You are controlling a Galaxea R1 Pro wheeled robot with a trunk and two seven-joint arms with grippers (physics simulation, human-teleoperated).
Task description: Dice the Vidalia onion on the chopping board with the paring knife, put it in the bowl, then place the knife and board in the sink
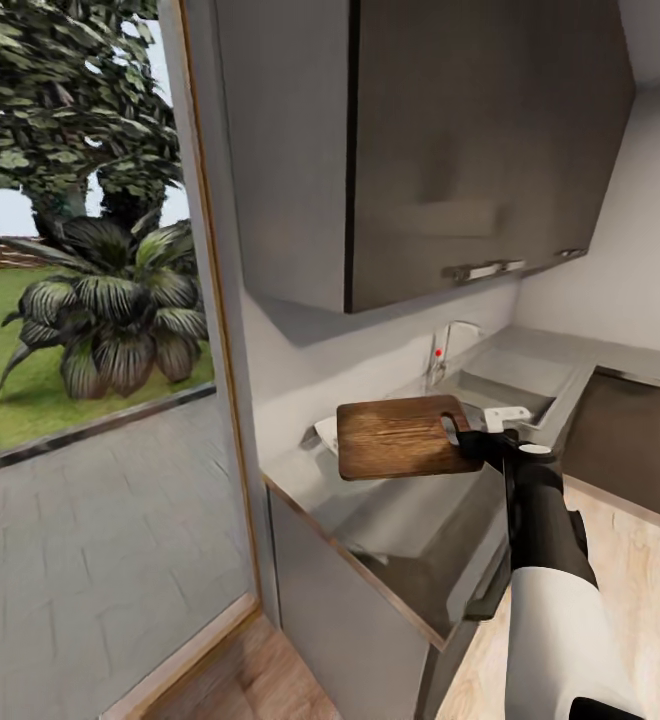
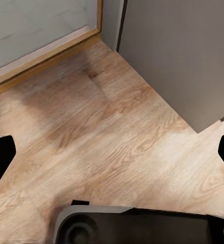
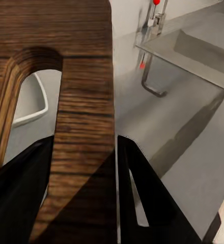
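My right gripper [image 1: 462, 432] is shut on the handle end of the dark brown chopping board [image 1: 402, 437], holding it flat in the air over the grey countertop [image 1: 390, 515]. In the right wrist view both black fingers [image 3: 142, 188] clamp the board [image 3: 81, 76] beside its slot hole. A piece of the white bowl [image 1: 323, 431] peeks from under the board and shows through the slot [image 3: 30, 101]. The steel sink [image 1: 505, 388] and its chrome tap [image 1: 442, 352] with a red dot lie just beyond. My left gripper [image 2: 112, 157] hangs open over the wooden floor. Onion and knife are out of view.
Dark grey wall cabinets [image 1: 450, 140] hang above the counter. Dark cabinet fronts sit below the right-hand counter run. A glass door [image 1: 90, 400] to the garden stands at the left. Base cabinets [image 1: 350, 610] drop to the wood floor [image 2: 107, 132].
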